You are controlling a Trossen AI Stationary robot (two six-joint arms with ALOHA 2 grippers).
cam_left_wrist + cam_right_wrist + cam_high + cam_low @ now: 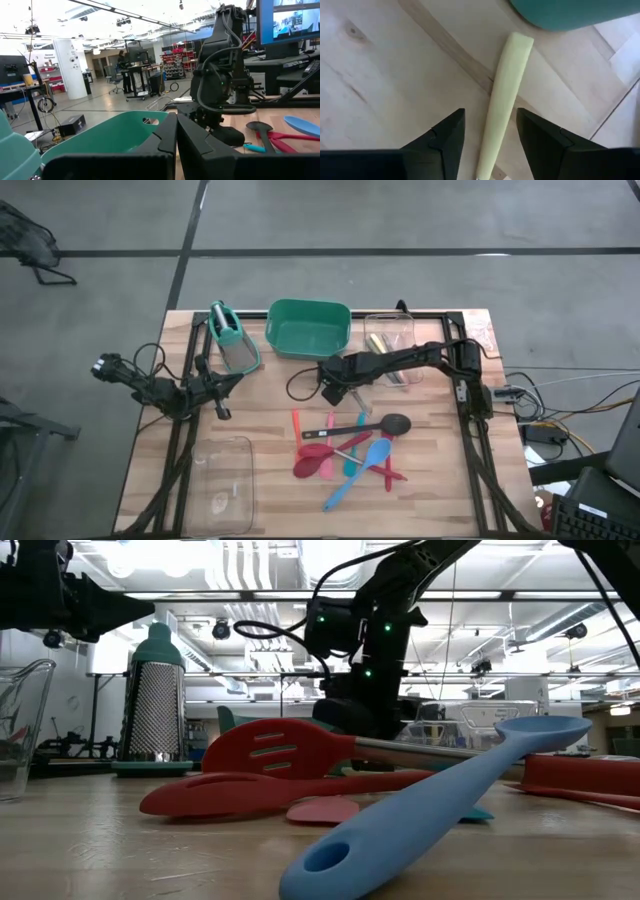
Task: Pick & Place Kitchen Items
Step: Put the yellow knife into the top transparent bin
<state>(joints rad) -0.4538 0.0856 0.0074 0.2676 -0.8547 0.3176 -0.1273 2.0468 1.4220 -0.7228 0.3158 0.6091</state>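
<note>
The right gripper (pixel 487 145) hangs low over the table (pixel 260 410), just in front of the green tub (pixel 308 328). It is open, and a pale yellow handle (pixel 502 100) lies flat on the wood between its two fingers (pixel 445 137). The handle's long side runs straight away from the gripper, toward the tub. This arm is much nearer. The left gripper (pixel 176 145) waits far off, closed and holding nothing. More utensils (pixel 350 452) lie in a pile close by

Utensil pile (pixel 352 452) before tub (pixel 309 327) — grater (pixel 233 340) left (bin (pixel 391 340) right).
</note>
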